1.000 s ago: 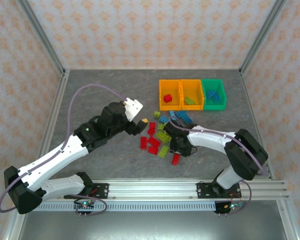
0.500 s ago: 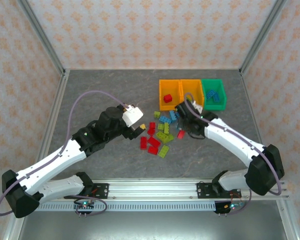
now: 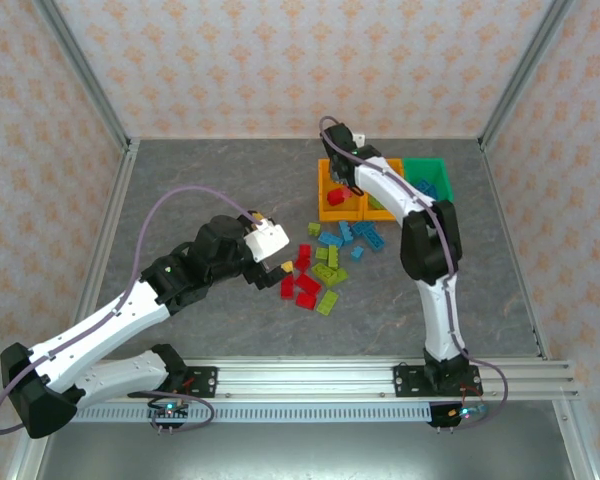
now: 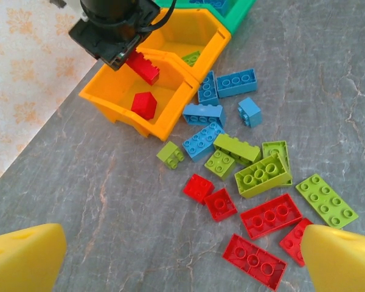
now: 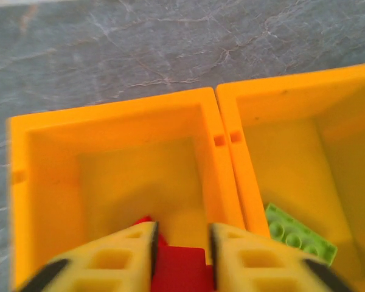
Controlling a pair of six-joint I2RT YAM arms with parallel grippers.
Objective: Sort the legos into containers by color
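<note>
Grey stone-look table (image 3: 200,200), patterned walls. Three containers (image 3: 385,217) stand in a row at the back, just right of centre. The left orange bin (image 4: 118,103) has one red piece (image 4: 144,104), the middle orange bin (image 5: 280,140) one green plate (image 5: 298,234), the green bin (image 3: 428,214) some blues. Most legos (image 3: 320,265) lie loose between the arms, so sorting looks early. Left gripper (image 3: 280,270) hovers wide open by the pile. Right gripper (image 5: 181,234) is over the left orange bin, jaws closed on a red brick (image 4: 145,67).
</note>
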